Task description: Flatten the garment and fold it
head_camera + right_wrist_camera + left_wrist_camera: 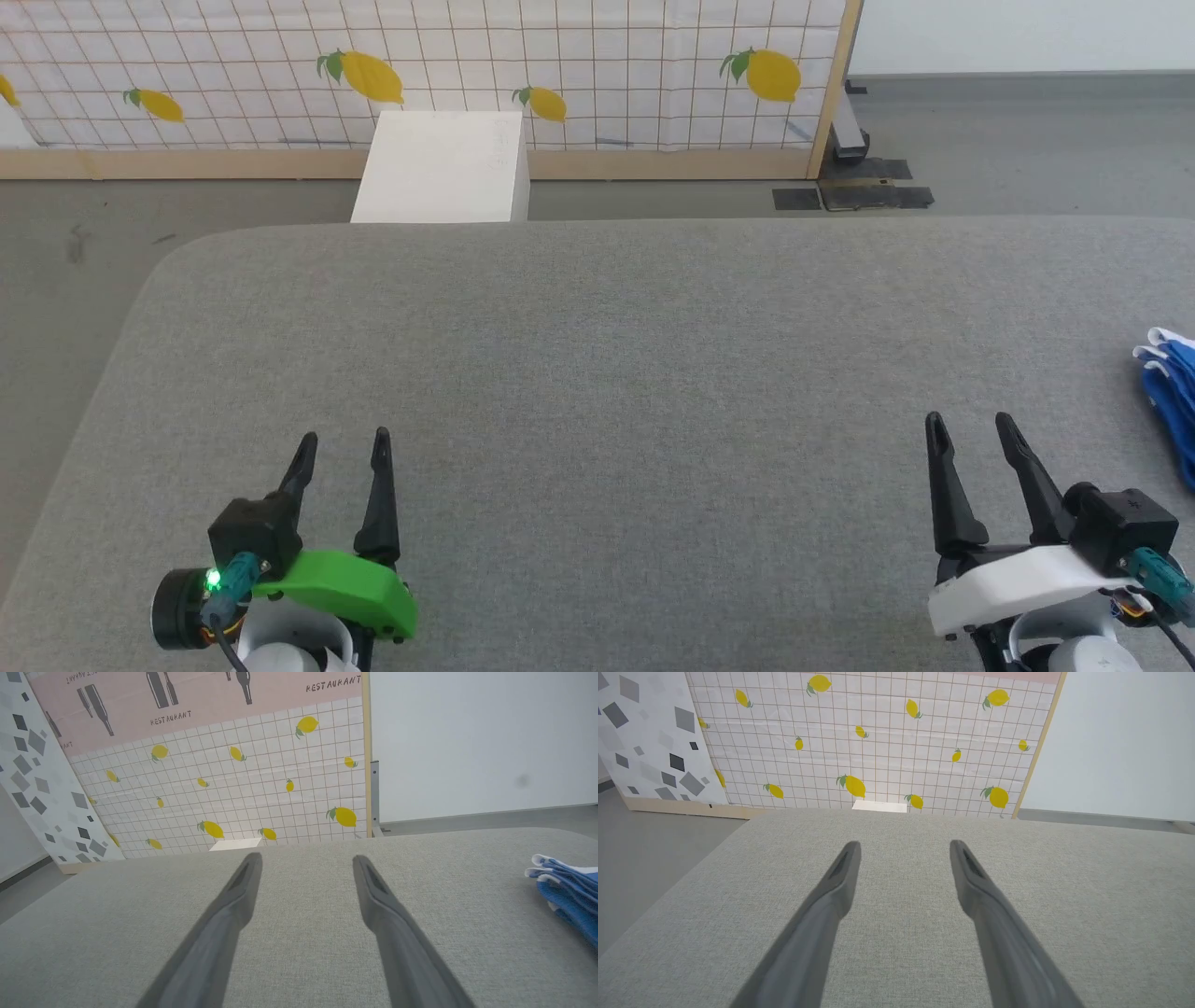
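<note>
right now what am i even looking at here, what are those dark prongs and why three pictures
It is a two-armed robot at a grey padded table. The head view looks down from its head; the other two come from a camera on each wrist, looking along that arm's prongs. Those prongs are its jaws: the left gripper and the right gripper, both open and holding nothing. At the table's right edge lies the garment, blue with white trim, partly cut off by the frame, near the right arm. Behind stands a lemon-print screen.
</note>
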Robot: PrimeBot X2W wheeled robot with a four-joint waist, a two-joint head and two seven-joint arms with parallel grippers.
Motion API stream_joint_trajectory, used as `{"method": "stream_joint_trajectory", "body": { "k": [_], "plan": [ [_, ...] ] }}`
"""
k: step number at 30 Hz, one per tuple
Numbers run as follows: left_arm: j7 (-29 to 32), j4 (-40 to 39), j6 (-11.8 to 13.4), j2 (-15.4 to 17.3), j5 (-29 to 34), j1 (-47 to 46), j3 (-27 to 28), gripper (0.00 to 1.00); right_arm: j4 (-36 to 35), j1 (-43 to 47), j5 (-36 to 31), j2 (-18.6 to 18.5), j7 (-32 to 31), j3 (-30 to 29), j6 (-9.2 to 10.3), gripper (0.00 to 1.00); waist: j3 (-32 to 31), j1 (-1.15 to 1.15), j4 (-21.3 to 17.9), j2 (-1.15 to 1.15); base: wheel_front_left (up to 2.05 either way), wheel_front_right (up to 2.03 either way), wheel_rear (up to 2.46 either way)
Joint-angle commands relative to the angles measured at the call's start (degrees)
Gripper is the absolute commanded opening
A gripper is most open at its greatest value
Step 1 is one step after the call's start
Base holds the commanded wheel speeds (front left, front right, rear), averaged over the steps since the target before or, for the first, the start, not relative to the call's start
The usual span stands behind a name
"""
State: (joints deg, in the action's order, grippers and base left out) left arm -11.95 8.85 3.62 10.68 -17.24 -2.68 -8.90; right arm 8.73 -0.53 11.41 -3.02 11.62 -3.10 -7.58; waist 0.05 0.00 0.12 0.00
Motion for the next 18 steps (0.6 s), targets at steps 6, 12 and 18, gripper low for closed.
{"method": "stream_joint_trajectory", "body": {
  "k": [6, 12, 18],
  "plan": [
    [-0.5, 0.4, 0.3, 0.1, -0.8, -0.1, -0.4, 1.0, 0.3, -0.4, 0.1, 0.1, 0.0, 0.0, 0.09, 1.0, 0.1, 0.0, 0.1, 0.0, 0.0, 0.0, 0.0],
    [-0.8, 0.8, 0.2, 0.3, -1.0, -0.6, -0.7, 1.0, -0.2, -0.1, 0.0, 0.1, -0.5, 0.0, 0.09, 1.0, 0.3, 0.0, 0.3, 0.0, 0.0, 0.0, 0.0],
    [-0.7, 1.1, 0.0, 0.1, -0.4, -0.1, -0.9, 0.0, 0.1, 0.0, 0.0, 0.0, -0.5, -0.2, 0.0, 0.0, 0.4, 0.0, 0.3, 0.0, 0.0, 0.0, 0.0]
  ]
}}
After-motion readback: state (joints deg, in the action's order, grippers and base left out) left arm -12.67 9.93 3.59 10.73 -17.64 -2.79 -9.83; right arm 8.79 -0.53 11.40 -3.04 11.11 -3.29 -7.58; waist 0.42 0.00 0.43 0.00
